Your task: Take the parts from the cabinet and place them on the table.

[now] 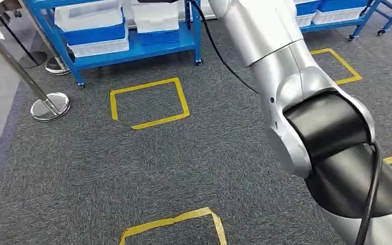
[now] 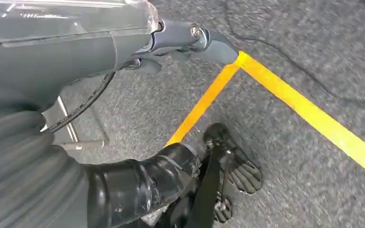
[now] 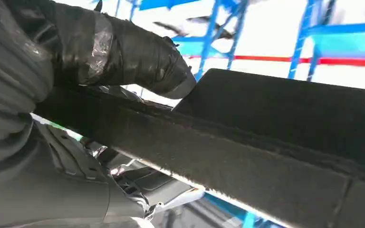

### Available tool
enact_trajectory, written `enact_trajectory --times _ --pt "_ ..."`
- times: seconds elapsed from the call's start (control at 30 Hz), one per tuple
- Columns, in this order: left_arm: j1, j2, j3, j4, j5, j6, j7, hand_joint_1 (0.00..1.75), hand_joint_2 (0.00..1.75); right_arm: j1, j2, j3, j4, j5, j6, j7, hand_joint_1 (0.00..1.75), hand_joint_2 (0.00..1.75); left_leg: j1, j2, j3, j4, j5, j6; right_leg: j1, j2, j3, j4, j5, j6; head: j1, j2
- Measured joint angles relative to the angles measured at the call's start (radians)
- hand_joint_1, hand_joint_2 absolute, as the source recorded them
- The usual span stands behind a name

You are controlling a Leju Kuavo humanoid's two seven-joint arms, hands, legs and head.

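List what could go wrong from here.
1. The right hand seems to clamp the dark panel only near its edge, so the panel may slip if the robot walks.
2. The black cable hanging beside the right arm could snag.
3. The stanchion base stands near the blue shelf; a foot might catch it.

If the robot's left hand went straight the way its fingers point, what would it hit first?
Probably the grey carpet, beside the yellow tape line; nothing shows ahead of the left hand, though depth is unclear.
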State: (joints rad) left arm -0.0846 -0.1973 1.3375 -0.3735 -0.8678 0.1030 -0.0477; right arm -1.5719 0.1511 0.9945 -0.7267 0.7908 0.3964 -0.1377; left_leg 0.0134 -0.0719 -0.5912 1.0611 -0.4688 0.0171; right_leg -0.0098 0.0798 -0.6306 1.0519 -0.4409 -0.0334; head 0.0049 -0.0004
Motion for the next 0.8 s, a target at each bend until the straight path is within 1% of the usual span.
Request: enact_trajectory --times 0.03,0.07,0.1,0.13,0.17,0.2,0.23,0.27,0.3,0.33,0.37,0.4,0.43,0.47,0.5,0.53,0.57,0.6,0.63,0.67,0.7,0.73,0.77,0.8 --pt "0.001 -0.001 0.0 0.0 0.0 0.0 0.001 0.0 1.75 -0.003 0.0 0.0 -0.001 0.002 0.0 0.002 1.75 1.75 -0.003 -0.009 0.005 -0.009 0.01 0.001 0.0 0.012 -0.006 0.002 0.005 0.008 -0.002 0.0" --pt "0.0 0.0 0.0 0.0 -0.002 0.001 0.001 0.0 1.75 -0.003 0.002 0.0 -0.002 0.002 -0.001 0.0 1.75 1.75 -0.007 0.001 0.006 -0.013 0.01 0.002 -0.008 0.018 -0.011 -0.001 0.01 0.016 -0.002 0.0" --pt "-0.002 0.0 0.0 0.0 -0.003 0.003 0.002 0.0 1.75 -0.002 0.0 0.0 -0.001 0.003 -0.001 0.0 1.75 1.75 -0.01 0.008 0.007 -0.015 0.01 0.003 -0.013 0.031 -0.014 -0.004 0.014 0.023 -0.002 0.0" --pt "-0.005 0.001 0.0 0.0 -0.003 0.003 0.002 0.0 1.75 -0.002 -0.002 -0.003 0.002 0.004 -0.002 0.0 1.75 1.75 -0.011 0.016 0.01 -0.024 0.012 0.004 -0.014 0.041 -0.014 -0.011 0.02 0.032 -0.002 0.0" --pt "-0.005 -0.001 0.0 0.001 -0.005 0.005 0.002 0.0 1.75 -0.002 -0.003 -0.008 0.002 0.006 -0.002 -0.001 1.75 1.75 -0.002 0.034 0.028 -0.067 0.015 0.009 -0.003 0.052 -0.013 -0.023 0.028 0.043 -0.002 0.0" --pt "-0.006 -0.001 0.0 0.002 -0.006 0.006 0.002 0.0 1.75 -0.004 -0.009 -0.013 0.002 0.008 -0.003 -0.001 1.75 1.75 0.003 0.054 0.037 -0.085 0.027 0.01 -0.002 0.001 -0.018 -0.014 0.014 0.039 -0.001 0.0" --pt "-0.005 -0.001 0.0 0.002 -0.006 0.007 0.002 0.0 1.75 -0.006 -0.01 -0.013 0.002 0.009 -0.002 -0.001 1.75 1.75 0.003 0.06 0.039 -0.094 0.032 0.017 0.001 -0.044 -0.036 0.023 -0.018 0.039 0.0 0.0" --pt "-0.004 -0.001 0.0 0.002 -0.007 0.008 0.002 0.0 1.75 -0.008 -0.01 -0.013 0.002 0.009 -0.002 -0.001 1.75 1.75 0.003 0.073 0.037 -0.094 0.032 0.018 -0.004 -0.065 -0.067 0.091 -0.055 0.043 -0.001 0.0" --pt "-0.002 -0.001 0.0 0.002 -0.009 0.009 0.002 0.0 1.75 -0.006 -0.01 -0.013 0.002 0.01 -0.002 -0.001 1.75 1.75 0.003 0.088 0.035 -0.09 0.03 0.017 -0.006 -0.073 -0.105 0.178 -0.092 0.048 -0.001 0.0" --pt "-0.002 -0.001 0.0 0.002 -0.009 0.009 0.002 0.0 1.75 -0.003 -0.01 -0.013 0.003 0.01 -0.002 -0.003 1.75 1.75 0.003 0.101 0.033 -0.086 0.029 0.018 -0.009 -0.075 -0.134 0.24 -0.111 0.054 -0.001 0.0" --pt "-0.003 -0.001 0.0 0.002 -0.009 0.009 0.002 0.0 1.75 -0.001 -0.011 -0.013 0.005 0.01 -0.002 -0.003 1.75 1.75 0.003 0.113 0.03 -0.081 0.026 0.017 -0.013 -0.076 -0.146 0.267 -0.109 0.058 -0.001 0.0" --pt "-0.004 -0.001 0.0 0.002 -0.009 0.009 0.002 0.0 1.75 0.0 -0.011 -0.013 0.006 0.01 -0.002 -0.002 1.75 1.75 0.003 0.123 0.028 -0.075 0.023 0.015 -0.014 -0.078 -0.133 0.245 -0.088 0.06 -0.001 0.0" --pt "-0.005 -0.002 0.0 0.003 -0.009 0.009 0.001 0.0 1.75 0.0 -0.011 -0.013 0.006 0.012 -0.002 -0.002 1.75 1.75 0.003 0.135 0.027 -0.068 0.018 0.013 -0.015 -0.084 -0.096 0.179 -0.051 0.061 -0.001 0.0" --pt "-0.005 -0.003 0.0 0.004 -0.009 0.009 -0.003 0.0 1.75 -0.002 -0.011 -0.013 0.006 0.013 -0.002 -0.003 1.75 1.75 0.004 0.146 0.027 -0.058 0.011 0.009 -0.014 -0.102 -0.034 0.073 -0.005 0.06 -0.001 0.0" --pt "-0.005 -0.003 0.0 0.005 -0.009 0.008 -0.006 0.0 1.75 -0.004 -0.011 -0.013 0.006 0.015 -0.002 -0.005 1.75 1.75 0.002 0.154 0.027 -0.049 0.004 0.004 -0.01 -0.137 0.004 -0.003 0.004 0.056 -0.001 0.0" --pt "-0.005 -0.001 0.0 0.005 -0.009 0.006 -0.008 0.0 1.75 -0.005 -0.01 -0.013 0.003 0.015 -0.001 -0.005 1.75 1.75 -0.007 0.161 0.021 -0.042 -0.001 -0.004 0.003 -0.165 0.005 -0.001 -0.006 0.045 -0.001 0.0" --pt "-0.005 -0.001 0.0 0.006 -0.01 0.007 -0.006 0.0 1.75 -0.005 -0.007 -0.013 0.001 0.015 0.0 -0.005 1.75 1.75 -0.008 0.171 0.021 -0.038 -0.003 -0.01 0.001 -0.144 0.0 -0.003 -0.002 0.039 -0.002 0.0" --pt "-0.006 -0.001 0.0 0.007 -0.01 0.008 -0.006 0.0 1.75 -0.006 -0.007 -0.013 0.001 0.015 0.0 -0.005 1.75 1.75 -0.008 0.179 0.023 -0.038 -0.003 -0.014 0.005 -0.135 -0.005 -0.002 -0.002 0.036 -0.001 0.0" --pt "-0.008 -0.001 0.0 0.008 -0.01 0.01 -0.005 0.0 1.75 -0.006 -0.008 -0.013 0.002 0.016 0.0 -0.005 1.75 1.75 -0.007 0.189 0.025 -0.041 -0.002 -0.018 0.006 -0.123 -0.007 -0.001 -0.001 0.032 -0.002 0.0" --pt "-0.008 -0.001 0.0 0.009 -0.011 0.011 -0.006 0.0 1.75 -0.007 -0.008 -0.013 0.002 0.017 0.0 -0.005 1.75 1.75 -0.007 0.201 0.026 -0.041 -0.004 -0.022 -0.001 -0.11 -0.007 -0.007 0.005 0.023 -0.001 0.0" --pt "-0.008 0.0 0.0 0.011 -0.011 0.013 -0.008 0.0 1.75 -0.008 -0.008 -0.013 0.001 0.017 0.0 -0.006 1.75 1.75 -0.001 0.178 0.021 -0.031 -0.021 -0.028 -0.007 -0.099 -0.004 -0.014 0.011 0.015 -0.001 0.0" --pt "-0.007 0.002 0.0 0.012 -0.011 0.013 -0.01 0.0 1.75 -0.01 -0.008 -0.013 0.001 0.018 0.001 -0.005 1.75 1.75 0.001 0.136 0.009 0.004 -0.054 -0.03 -0.008 -0.09 -0.006 -0.016 0.015 0.009 -0.001 0.0" --pt "-0.006 0.002 0.0 0.016 -0.011 0.013 -0.01 0.0 1.75 -0.011 -0.005 -0.013 0.0 0.019 0.003 -0.004 1.75 1.75 0.003 0.106 -0.018 0.068 -0.093 -0.032 -0.008 -0.079 -0.01 -0.016 0.017 0.006 -0.002 0.0" --pt "-0.005 0.002 0.0 0.018 -0.011 0.013 -0.01 0.0 1.75 -0.01 -0.005 -0.013 -0.002 0.019 0.005 -0.004 1.75 1.75 0.004 0.09 -0.053 0.15 -0.131 -0.034 -0.006 -0.065 -0.012 -0.016 0.019 0.003 -0.002 0.0"
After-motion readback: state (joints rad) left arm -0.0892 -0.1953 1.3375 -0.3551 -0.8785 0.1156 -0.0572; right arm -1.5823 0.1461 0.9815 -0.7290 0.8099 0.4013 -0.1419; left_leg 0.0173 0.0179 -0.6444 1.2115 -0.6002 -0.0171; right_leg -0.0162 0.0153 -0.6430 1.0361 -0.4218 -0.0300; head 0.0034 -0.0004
